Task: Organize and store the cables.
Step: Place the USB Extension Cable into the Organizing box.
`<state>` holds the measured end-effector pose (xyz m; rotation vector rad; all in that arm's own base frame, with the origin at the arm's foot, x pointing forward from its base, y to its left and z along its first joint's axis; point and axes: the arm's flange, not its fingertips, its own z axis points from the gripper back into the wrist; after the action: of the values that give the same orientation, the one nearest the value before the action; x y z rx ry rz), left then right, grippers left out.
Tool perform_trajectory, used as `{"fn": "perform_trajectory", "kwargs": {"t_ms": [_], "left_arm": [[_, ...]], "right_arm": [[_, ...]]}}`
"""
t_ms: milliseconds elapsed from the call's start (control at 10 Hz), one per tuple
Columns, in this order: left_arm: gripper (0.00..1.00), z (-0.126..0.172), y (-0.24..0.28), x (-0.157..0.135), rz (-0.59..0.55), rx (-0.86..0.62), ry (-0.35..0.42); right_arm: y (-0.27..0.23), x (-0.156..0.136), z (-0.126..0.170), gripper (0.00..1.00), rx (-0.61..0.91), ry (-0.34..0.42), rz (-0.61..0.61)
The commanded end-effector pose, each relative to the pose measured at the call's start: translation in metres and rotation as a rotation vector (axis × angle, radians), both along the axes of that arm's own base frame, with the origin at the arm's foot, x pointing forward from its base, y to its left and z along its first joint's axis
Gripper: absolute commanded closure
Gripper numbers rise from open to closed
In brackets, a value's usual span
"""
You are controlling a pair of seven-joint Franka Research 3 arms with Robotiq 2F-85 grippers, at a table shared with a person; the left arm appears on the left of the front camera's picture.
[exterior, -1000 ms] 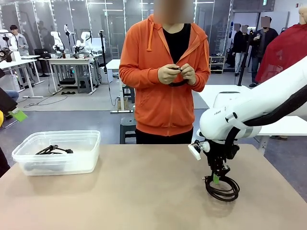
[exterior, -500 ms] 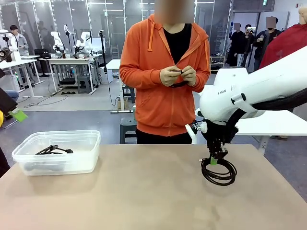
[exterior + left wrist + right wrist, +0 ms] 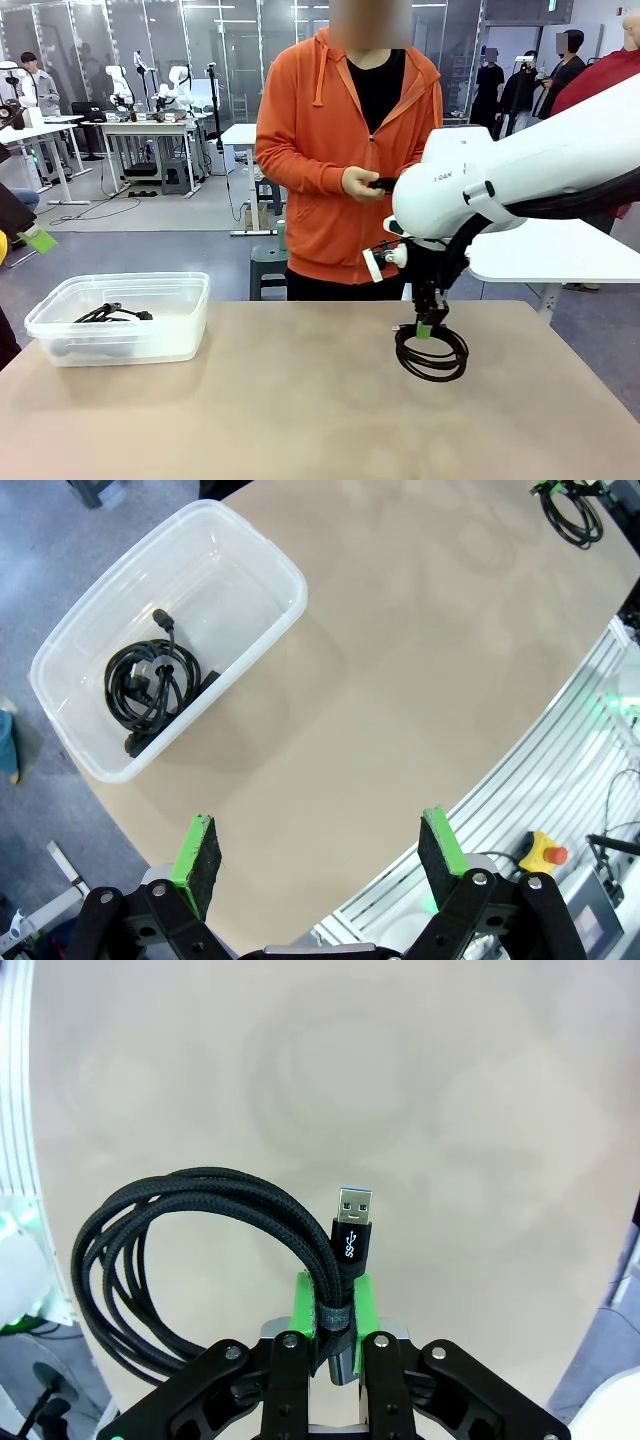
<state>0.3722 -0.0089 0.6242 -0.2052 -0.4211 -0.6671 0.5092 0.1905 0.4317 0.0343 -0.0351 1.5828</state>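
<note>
Over the table (image 3: 250, 420) we pinch a coiled cable (image 3: 200, 1188) in our right gripper (image 3: 336, 1305), raised, likely for carrying to the nine-o'clock bin (image 3: 196, 290); left gripper (image 3: 318, 850) gapes.

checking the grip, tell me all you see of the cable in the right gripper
A black braided USB cable, wound in a round coil of several loops. Its plug, silver-tipped, points away from the wrist. The right gripper is shut on it just behind the plug; the coil hangs low over the tan table.
</note>
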Motion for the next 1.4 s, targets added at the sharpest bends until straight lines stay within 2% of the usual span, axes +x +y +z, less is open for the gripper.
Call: {"fn": "perform_trajectory", "kwargs": {"t_ms": [0, 600, 1300], "left_arm": [[0.0, 0.001, -0.002, -0.001, 0.02, 0.006, -0.007], [0.0, 0.001, -0.002, -0.001, 0.02, 0.006, -0.007], [0.0, 0.001, -0.002, -0.001, 0.02, 0.006, -0.007]], "right_arm": [[0.038, 0.007, -0.003, 0.93, -0.004, 0.027, -0.034], [0.149, 0.009, -0.057, 0.93, 0.027, 0.026, -0.044], [0.183, 0.003, -0.122, 0.93, 0.011, 0.021, -0.029]]}}
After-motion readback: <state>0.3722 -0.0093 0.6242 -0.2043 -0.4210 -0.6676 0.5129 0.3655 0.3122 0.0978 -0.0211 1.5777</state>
